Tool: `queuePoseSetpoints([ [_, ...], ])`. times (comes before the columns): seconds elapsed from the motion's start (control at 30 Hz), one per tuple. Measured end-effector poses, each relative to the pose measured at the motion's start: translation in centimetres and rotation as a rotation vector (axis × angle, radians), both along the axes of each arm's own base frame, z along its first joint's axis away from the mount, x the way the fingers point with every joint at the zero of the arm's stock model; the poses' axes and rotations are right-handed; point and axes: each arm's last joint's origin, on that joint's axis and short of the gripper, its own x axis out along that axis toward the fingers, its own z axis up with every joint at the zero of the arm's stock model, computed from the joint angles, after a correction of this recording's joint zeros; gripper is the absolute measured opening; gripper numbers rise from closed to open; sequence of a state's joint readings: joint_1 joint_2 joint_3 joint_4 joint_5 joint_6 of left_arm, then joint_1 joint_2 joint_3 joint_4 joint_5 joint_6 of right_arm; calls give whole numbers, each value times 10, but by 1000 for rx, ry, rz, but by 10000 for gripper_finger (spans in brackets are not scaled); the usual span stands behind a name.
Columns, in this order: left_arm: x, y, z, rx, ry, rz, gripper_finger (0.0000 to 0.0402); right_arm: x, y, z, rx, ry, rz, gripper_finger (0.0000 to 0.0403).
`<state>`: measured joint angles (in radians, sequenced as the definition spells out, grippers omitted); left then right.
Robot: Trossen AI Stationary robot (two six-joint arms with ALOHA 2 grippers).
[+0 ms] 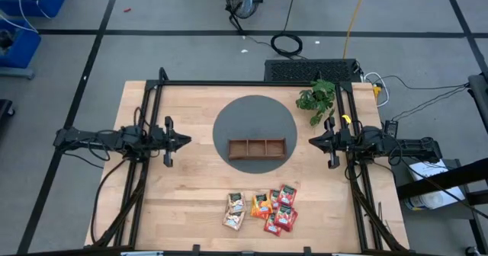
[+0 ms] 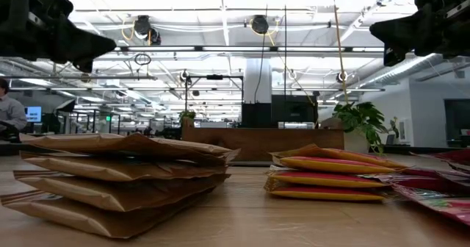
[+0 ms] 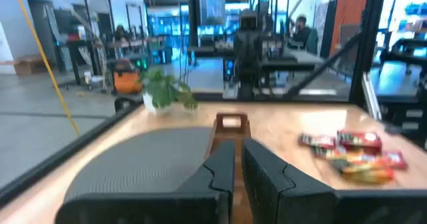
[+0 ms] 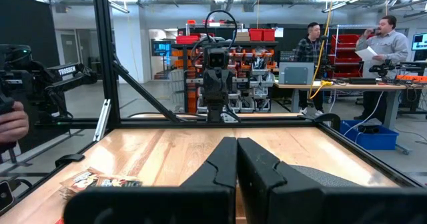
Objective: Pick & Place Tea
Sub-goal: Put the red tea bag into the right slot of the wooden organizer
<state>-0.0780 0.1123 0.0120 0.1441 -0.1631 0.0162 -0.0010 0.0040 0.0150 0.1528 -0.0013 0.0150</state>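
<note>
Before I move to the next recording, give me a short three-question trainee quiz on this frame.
1. True or false: some tea sachets already lie in the wooden tray.
2. What does the tray rest on? A) bare wood B) a dark round mat C) the plant
3. Fill in: the left gripper and right gripper wait on either side of the tray, both with fingers ____.

Key: 1 false, all three compartments look empty and the sachets lie in a cluster near the table's front edge; 2 B; 3 shut.
</note>
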Motion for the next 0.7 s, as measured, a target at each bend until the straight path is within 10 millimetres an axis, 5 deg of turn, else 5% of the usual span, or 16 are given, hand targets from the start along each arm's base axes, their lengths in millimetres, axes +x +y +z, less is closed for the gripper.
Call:
queuePoseSetpoints([
  [0.4, 1, -1, -3, -55, 23, -24, 31, 1, 1, -3, 153, 29, 32, 0],
  [0.7, 6, 0, -6, -102, 61, 19, 31, 2, 0, 6, 33, -51, -20, 0],
])
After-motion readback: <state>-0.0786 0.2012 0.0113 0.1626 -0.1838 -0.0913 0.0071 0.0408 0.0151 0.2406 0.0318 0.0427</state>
